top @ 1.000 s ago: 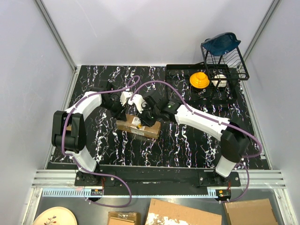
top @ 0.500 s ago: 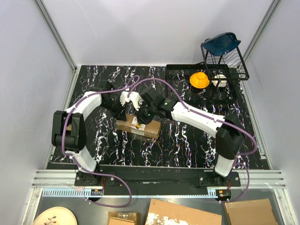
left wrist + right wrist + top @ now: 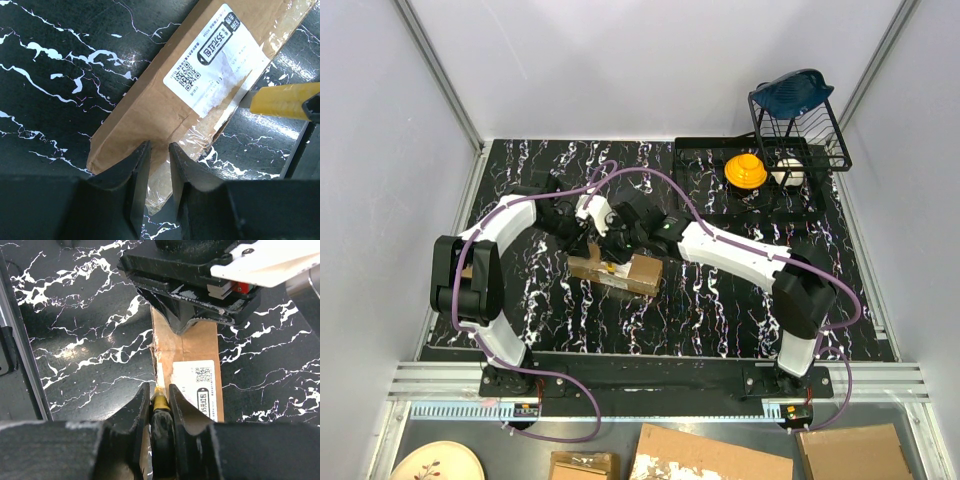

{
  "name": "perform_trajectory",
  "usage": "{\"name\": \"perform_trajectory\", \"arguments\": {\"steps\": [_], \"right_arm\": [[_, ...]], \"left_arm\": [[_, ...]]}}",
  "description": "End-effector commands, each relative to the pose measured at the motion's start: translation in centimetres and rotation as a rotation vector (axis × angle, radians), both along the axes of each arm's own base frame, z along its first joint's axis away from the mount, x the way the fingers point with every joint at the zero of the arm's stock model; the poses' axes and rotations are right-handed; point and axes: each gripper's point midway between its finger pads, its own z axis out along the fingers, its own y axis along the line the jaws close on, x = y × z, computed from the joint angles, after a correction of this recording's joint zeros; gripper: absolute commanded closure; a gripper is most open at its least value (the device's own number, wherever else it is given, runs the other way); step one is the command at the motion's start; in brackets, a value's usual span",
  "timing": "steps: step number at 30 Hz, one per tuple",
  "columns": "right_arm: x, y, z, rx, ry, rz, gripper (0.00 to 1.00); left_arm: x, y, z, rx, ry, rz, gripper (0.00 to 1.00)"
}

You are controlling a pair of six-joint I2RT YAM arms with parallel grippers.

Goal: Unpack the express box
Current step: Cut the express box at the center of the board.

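Note:
The express box (image 3: 620,274), an oblong brown carton with a white label (image 3: 212,62) and clear tape, lies on the marbled table (image 3: 710,300). My left gripper (image 3: 159,150) stands at the box's left end, its jaws narrow and closed on the taped corner. From the right wrist view that left gripper (image 3: 187,322) presses on the far end of the box (image 3: 192,347). My right gripper (image 3: 160,390) is shut on a yellow-and-black utility knife (image 3: 160,402), whose tip sits at the torn left edge of the box top. The knife (image 3: 285,100) also shows beside the label.
A black wire rack (image 3: 798,135) stands at the back right over a black tray (image 3: 705,165), with a yellow item (image 3: 745,170), a white item (image 3: 787,173) and a blue item (image 3: 798,90). Loose cardboard pieces (image 3: 710,458) and a plate (image 3: 435,463) lie below the table's near edge.
My right arm has swung left, carrying the knife along the box top toward the left gripper. The left arm and the box have stayed put.

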Motion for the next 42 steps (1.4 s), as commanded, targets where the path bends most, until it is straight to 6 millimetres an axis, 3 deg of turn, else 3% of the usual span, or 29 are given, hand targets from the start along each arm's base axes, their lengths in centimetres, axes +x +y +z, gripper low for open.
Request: {"name": "perform_trajectory", "arguments": {"steps": [1, 11, 19, 32, 38, 42], "right_arm": [[-2.3, 0.6, -2.0, -0.004, 0.068, 0.053, 1.0], [-3.4, 0.9, -3.2, 0.027, 0.132, 0.067, 1.0], [-4.7, -0.3, -3.7, 0.022, 0.162, 0.076, 1.0], [-5.1, -0.1, -4.0, 0.082, 0.148, 0.088, 1.0], [-5.4, -1.7, -5.4, 0.077, 0.136, 0.049, 1.0], [-5.9, -3.8, -5.9, 0.05, 0.122, 0.003, 1.0]], "left_arm": [[-0.9, 1.7, -4.5, 0.121, 0.055, -0.029, 0.71], [-0.8, 1.9, -4.5, 0.129, 0.052, -0.022, 0.71], [-0.4, 1.8, -4.2, 0.127, 0.047, -0.02, 0.71], [-0.2, 1.8, -3.3, 0.129, 0.052, -0.014, 0.71], [-0.3, 1.9, -3.7, 0.134, 0.071, -0.005, 0.71], [-0.5, 2.0, -4.1, 0.147, 0.083, -0.004, 0.72]]}}
